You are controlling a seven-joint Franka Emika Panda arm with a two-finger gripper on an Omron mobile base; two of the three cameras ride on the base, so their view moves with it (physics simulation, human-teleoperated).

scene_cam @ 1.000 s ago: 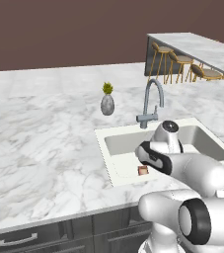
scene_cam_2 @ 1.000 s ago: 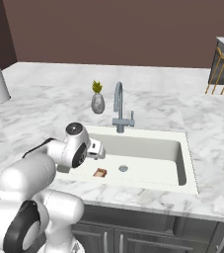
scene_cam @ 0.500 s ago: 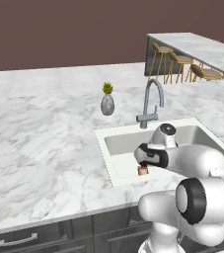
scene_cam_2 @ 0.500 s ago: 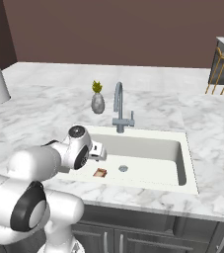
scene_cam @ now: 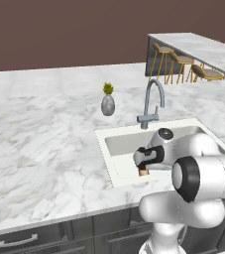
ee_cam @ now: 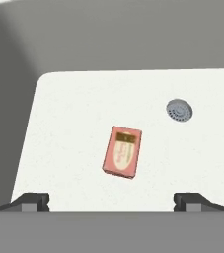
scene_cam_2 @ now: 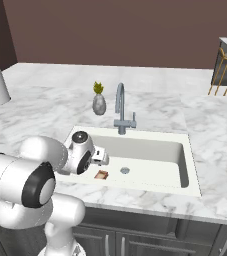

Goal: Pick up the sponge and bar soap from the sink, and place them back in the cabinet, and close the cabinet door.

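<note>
Pinkish-brown bar soap (ee_cam: 123,151), cream-white sink (scene_cam_2: 185,150), grey-veined white marble counter (scene_cam: 44,149), grey faucet (scene_cam_2: 121,110).

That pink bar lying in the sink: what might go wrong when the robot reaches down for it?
The bar soap lies flat on the sink floor, so the open gripper could scrape the floor or slip off its thin edges. It also sits askew between the fingertips, so a squeeze might twist it aside. The drain is nearby; a pushed bar could slide toward it.

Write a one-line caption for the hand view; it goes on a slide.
Open claw hovers above the bar soap lying flat on the sink floor beside the drain.
</note>
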